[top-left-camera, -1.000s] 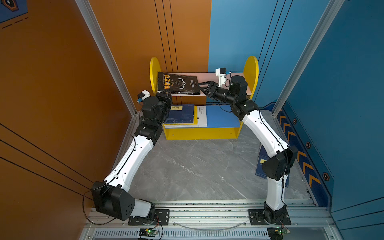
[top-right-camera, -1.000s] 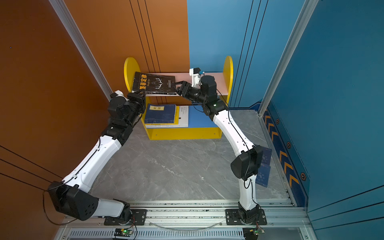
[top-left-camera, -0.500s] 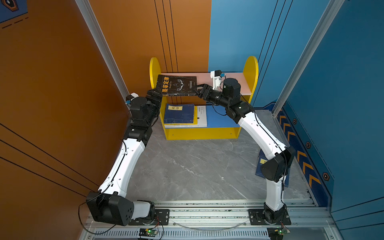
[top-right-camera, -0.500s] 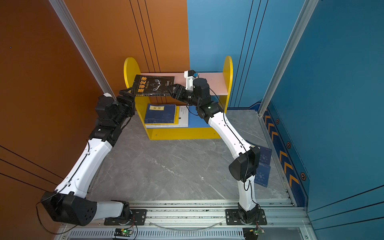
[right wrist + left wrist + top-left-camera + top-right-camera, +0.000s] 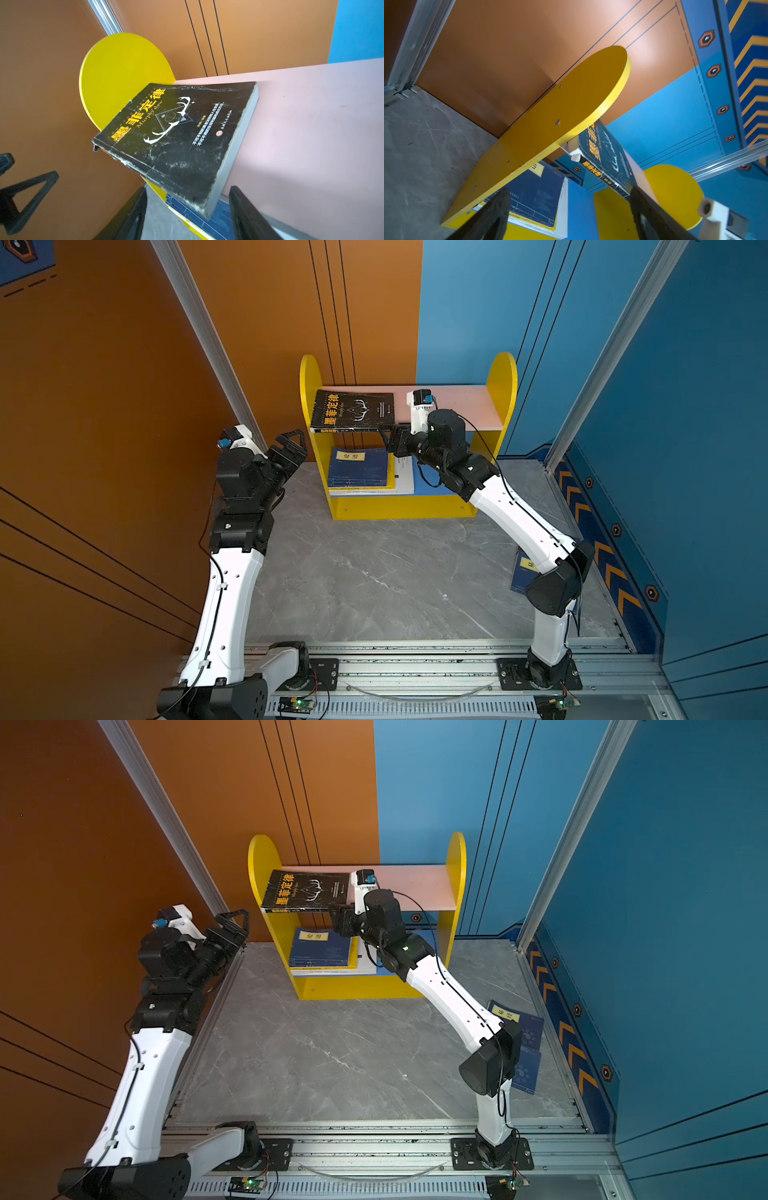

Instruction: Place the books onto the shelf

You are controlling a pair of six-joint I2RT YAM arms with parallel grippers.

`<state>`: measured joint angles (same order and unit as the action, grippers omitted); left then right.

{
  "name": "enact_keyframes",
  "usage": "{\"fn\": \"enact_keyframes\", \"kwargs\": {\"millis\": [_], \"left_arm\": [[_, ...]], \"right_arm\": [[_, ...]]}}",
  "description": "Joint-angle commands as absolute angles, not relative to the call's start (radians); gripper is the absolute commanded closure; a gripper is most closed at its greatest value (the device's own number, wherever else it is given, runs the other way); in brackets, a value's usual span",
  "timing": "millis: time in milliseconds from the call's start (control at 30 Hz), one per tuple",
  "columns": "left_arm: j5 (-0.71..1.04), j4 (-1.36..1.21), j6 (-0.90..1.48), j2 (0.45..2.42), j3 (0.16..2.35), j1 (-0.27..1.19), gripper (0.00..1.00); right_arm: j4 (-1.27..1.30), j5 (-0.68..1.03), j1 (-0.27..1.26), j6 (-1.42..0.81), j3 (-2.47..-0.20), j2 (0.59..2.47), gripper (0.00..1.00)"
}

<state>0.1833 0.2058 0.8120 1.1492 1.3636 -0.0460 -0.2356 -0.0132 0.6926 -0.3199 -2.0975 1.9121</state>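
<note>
Jaws both open | left arm [image 5: 232, 597] bent beside shelf [image 5: 502, 377]; right arm [image 5: 511, 514] at black book [image 5: 353, 412]

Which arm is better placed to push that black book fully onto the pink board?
Right. The right gripper sits open at the overhanging corner of the black book; the left gripper is outside the yellow side panel.

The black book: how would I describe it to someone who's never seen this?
Find the yellow-sided shelf at the back wall. On the left of its pink upper board lies the black book. It alone has orange characters on black; the stack below is navy-topped.
</note>
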Motion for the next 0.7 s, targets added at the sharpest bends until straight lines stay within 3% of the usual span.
{"fn": "enact_keyframes", "kwargs": {"millis": [0,667], "left_arm": [[0.253,0.220,0.655,1.181,1.379,-0.059,0.09],[0.332,-0.075,0.591,1.354,1.379,-0.089,0.12]], "right_arm": [[-0.269,-0.185,0.695,-0.182,-2.057,1.905,0.37],[-0.155,-0.363,0.800,-0.185,-2.043,1.924,0.40]]}}
